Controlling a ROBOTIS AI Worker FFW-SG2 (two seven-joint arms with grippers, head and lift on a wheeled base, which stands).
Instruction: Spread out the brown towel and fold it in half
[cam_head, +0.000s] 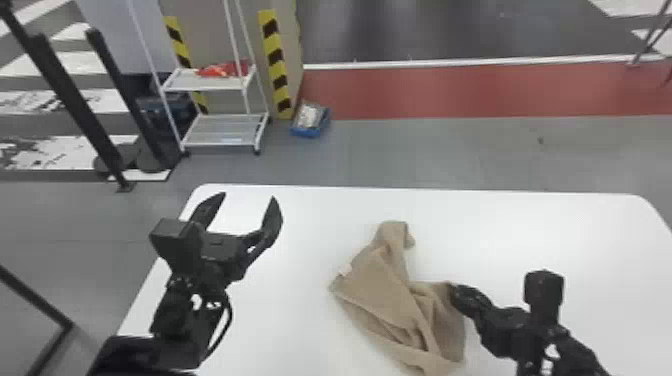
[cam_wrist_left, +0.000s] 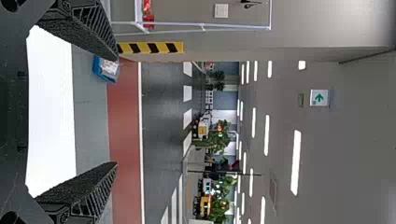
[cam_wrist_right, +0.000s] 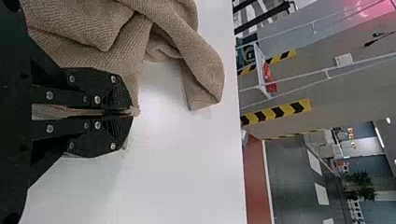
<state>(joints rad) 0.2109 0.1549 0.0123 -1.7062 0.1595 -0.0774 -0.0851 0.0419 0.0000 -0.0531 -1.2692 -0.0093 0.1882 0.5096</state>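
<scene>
Brown cloth lies bunched in ridges near the middle of our white table (cam_head: 550, 225): it is the towel (cam_head: 385, 287), crumpled, with one end pointing toward the far edge. Our right gripper (cam_wrist_right: 133, 111) is closed on a pinch of its right side, low against the tabletop. Our left gripper (cam_head: 248, 196) is spread wide and empty, over the table's left part, well apart from the cloth.

We judge the spreading hardly begun, and the fold must wait for it. Next we want the left fingers on a free corner, perhaps near the pale tag (cam_head: 345, 270). What could go wrong is the right grip: it may hold doubled layers, though we can't quite tell, and pulling then would drag the whole bundle instead of opening it. A shallow pinch could slip under tension. If we seize a ridge on the left instead of a corner, the towel would open skewed.
</scene>
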